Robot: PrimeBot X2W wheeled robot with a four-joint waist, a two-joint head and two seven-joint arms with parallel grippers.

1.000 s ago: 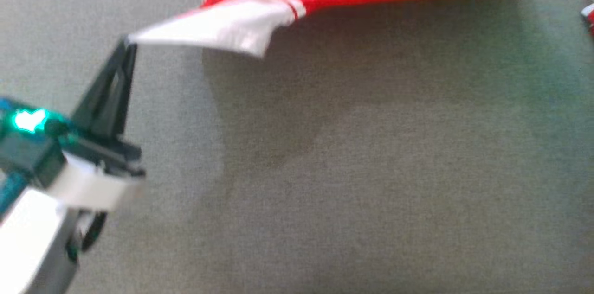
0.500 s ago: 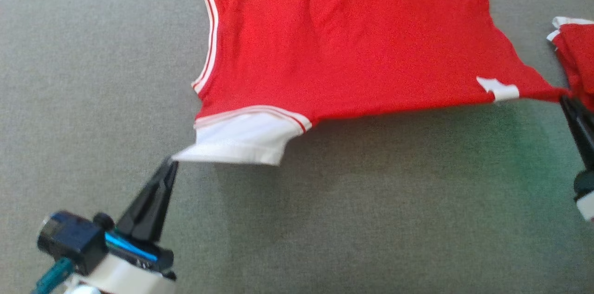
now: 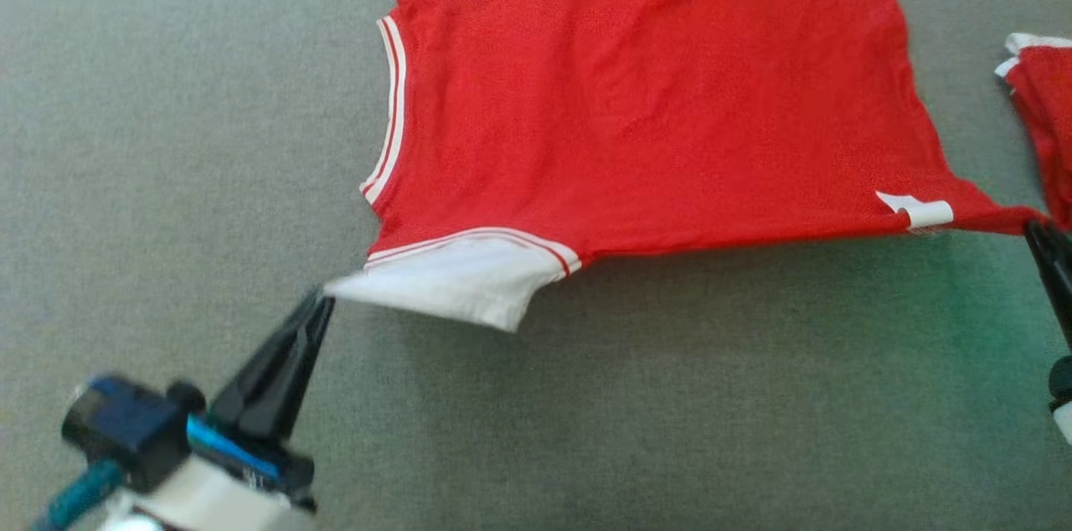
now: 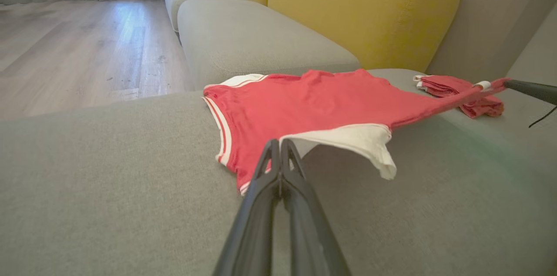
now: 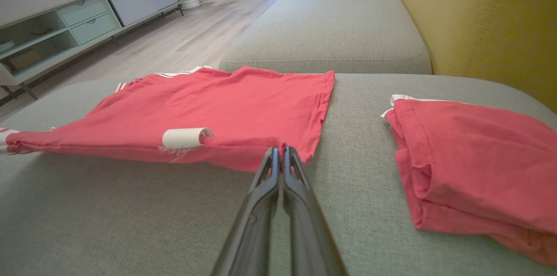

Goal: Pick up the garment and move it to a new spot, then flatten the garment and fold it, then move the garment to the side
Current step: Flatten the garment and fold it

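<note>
Two grippers, both closed on cloth: our left gripper (image 3: 322, 301) pinches the corner of the white sleeve (image 3: 452, 290), and our right gripper (image 3: 1040, 231) pinches the opposite hem corner of the red short-sleeved cotton shirt with white striped trim (image 3: 653, 95). The shirt is stretched between the two sets of fingertips and runs away from them. Its far half lies on the grey fabric sofa cushion (image 3: 670, 422), while its near edge is raised and taut, casting a shadow just ahead of the tips. Change over the last second: our head camera has swung only a little, so most of the shift in that view is the grippers' and the shirt's own. Against the fingertips, though, both pinches have stayed put, and far more of the shirt's body now lies spread on the cushion than a second ago. One folded red garment (image 5: 474, 167) lies beside the right gripper, apart from the stretched hem. One white label (image 3: 921, 213) sits just inside the right fingertips. We judge the flattening step to be well along. What remains is to lower the near edge and release it, and only then to begin folding.
</note>
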